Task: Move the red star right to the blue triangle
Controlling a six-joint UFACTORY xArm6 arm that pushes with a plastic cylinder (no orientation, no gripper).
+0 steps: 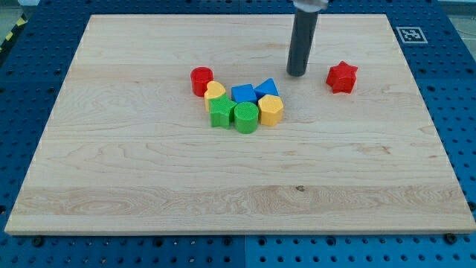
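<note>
My tip (297,74) sits between red star (342,77) and blue triangle (266,88), star on the view's right. No jaws here, just a bare rod. Risk: pushing from this side drives the star away; tip must circle round. Overshoot scatters the cluster, yellow block (271,109) included. Corner marker (408,34) on the surface (149,186); no readable text.

red blocks: two, a cylinder (201,80) and a star (342,77)
yellow blocks: two (215,92) (271,109)
blue blocks: two, a cube (242,94) and a triangle (267,88)
green blocks: two (220,112) (246,117)
</note>
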